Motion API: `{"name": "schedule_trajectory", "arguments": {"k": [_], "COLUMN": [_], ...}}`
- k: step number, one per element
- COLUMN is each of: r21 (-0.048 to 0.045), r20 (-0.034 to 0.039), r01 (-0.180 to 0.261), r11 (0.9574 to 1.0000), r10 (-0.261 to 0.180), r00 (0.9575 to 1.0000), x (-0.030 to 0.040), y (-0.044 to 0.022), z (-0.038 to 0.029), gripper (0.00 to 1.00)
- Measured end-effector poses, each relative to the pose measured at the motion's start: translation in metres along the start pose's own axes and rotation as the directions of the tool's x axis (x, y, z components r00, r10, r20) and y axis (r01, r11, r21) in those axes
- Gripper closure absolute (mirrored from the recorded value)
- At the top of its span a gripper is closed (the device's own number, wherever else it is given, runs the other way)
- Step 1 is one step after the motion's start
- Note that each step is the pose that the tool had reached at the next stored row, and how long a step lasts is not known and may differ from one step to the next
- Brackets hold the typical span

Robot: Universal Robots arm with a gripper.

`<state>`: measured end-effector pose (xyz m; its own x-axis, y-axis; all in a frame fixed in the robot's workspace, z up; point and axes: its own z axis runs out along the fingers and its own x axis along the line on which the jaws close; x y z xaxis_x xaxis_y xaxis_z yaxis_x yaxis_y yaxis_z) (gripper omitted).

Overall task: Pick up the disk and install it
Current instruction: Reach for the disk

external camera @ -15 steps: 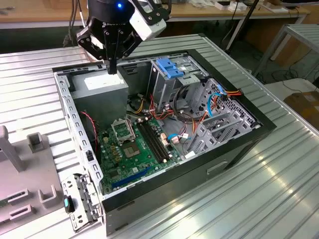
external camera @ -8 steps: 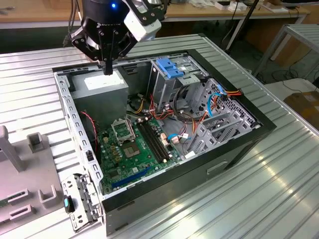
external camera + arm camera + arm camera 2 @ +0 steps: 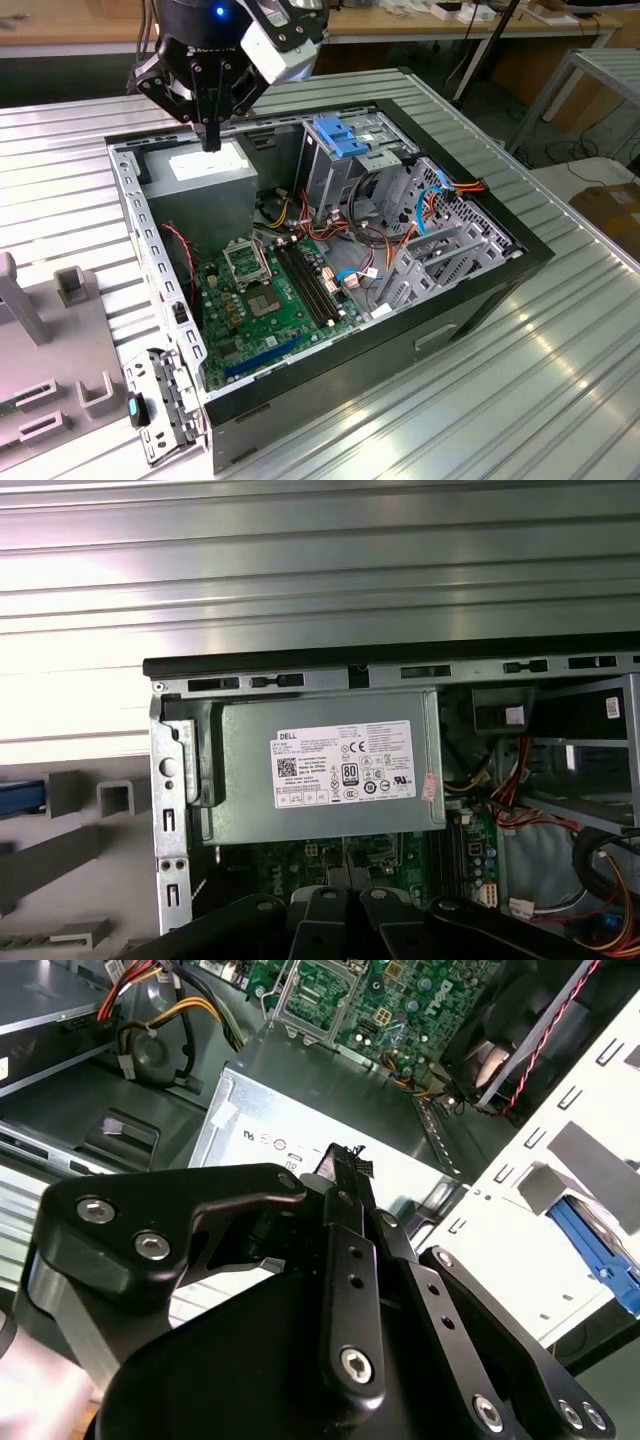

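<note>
Above the power supply (image 3: 205, 172) you see the gripper (image 3: 211, 140), its fingers pressed together and holding nothing. The disk (image 3: 592, 1248) lies outside the case (image 3: 450, 320), past the wall nearest the power supply, by the grey fixture blocks (image 3: 115, 798). A blue rail edge shows; its long axis and heading cannot be told.

We see the grey-metal disk (image 3: 590, 1245), edged by a blue plastic rail, outside the computer case (image 3: 520, 1175), just beyond its pale perforated wall.
</note>
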<state>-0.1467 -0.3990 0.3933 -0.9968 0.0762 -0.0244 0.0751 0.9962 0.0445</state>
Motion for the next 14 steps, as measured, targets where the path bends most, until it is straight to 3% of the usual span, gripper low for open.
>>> {"name": "schedule_trajectory", "arguments": {"k": [14], "r21": [0.0], "r20": [0.0], "r01": [0.0], "r11": [1.0], "r10": [0.0], "r00": [1.0], "x": [0.0106], "y": [-0.0008], "z": [-0.0003], "gripper": [0.89]}}
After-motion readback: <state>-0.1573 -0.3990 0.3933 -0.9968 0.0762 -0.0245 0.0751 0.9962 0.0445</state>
